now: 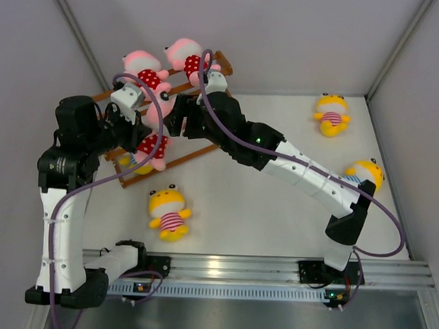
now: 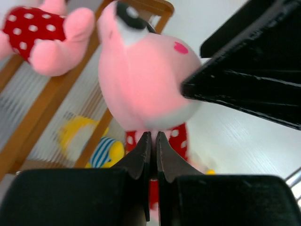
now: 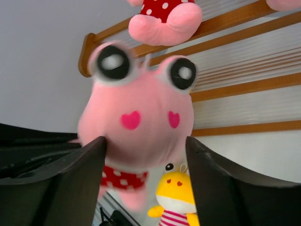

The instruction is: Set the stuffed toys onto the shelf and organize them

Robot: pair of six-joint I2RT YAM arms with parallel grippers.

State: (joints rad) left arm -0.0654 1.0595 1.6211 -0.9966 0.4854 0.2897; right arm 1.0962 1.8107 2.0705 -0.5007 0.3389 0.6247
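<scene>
A pink toy in a red dotted dress (image 1: 154, 145) hangs in front of the shelf (image 1: 203, 152). My left gripper (image 2: 151, 134) is shut on the red cloth under its head (image 2: 146, 75). My right gripper (image 3: 146, 141) is open, and its fingers (image 3: 89, 162) flank the same toy's head (image 3: 141, 117). Two more pink toys (image 1: 143, 66) (image 1: 187, 55) lie on the shelf's top tier. A yellow blue-striped toy (image 2: 96, 148) sits behind the slats. Another yellow toy, pink-striped (image 1: 170, 214), lies on the table.
A yellow pink-striped toy (image 1: 331, 113) lies at the back right. A yellow blue-striped one (image 1: 365, 172) is half hidden by the right arm's elbow. The two arms crowd together at the shelf. Grey walls close in on the left, back and right.
</scene>
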